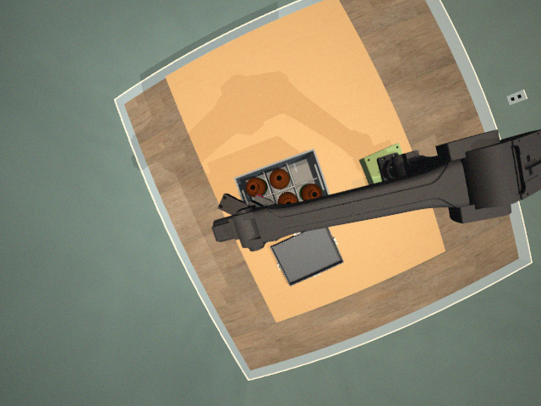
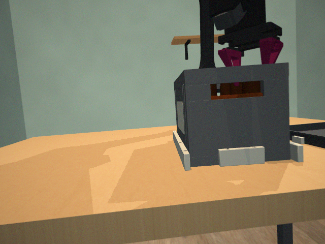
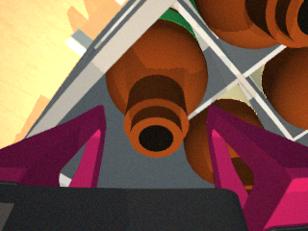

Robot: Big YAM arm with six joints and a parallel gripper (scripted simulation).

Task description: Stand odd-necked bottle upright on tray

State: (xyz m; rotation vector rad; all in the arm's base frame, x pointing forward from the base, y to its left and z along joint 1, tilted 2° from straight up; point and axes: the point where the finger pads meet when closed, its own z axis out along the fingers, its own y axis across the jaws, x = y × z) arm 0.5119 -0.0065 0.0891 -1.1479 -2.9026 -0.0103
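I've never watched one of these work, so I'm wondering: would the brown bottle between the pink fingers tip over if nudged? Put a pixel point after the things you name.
The bottle (image 3: 156, 63) probably wouldn't topple far, since the crate's wall (image 3: 103, 63) (image 2: 236, 126) stands close beside it. Its smooth, rounded shoulder might be slippery; the narrower neck looks easier to grip.

Looks like smooth, dull plastic on the crate (image 1: 274, 164) (image 2: 236, 123) (image 3: 91, 74), matt and slightly grainy on the tray (image 1: 308, 257) (image 2: 312, 133). Appears smooth on the brown bottles (image 1: 279, 172) (image 2: 250, 88) (image 3: 156, 53), with soft shading and low sheen, whether glass or plastic impossible to tell. Reads as smooth, pale wood on the tabletop (image 1: 262, 47) (image 2: 78, 189) (image 3: 29, 58), streaky wood grain on the floor (image 1: 419, 65) (image 2: 310, 233). Seems plastic, satin-smooth, on the magenta fingers (image 2: 271, 50), and matt on the dark arm (image 1: 371, 199) (image 2: 206, 39).
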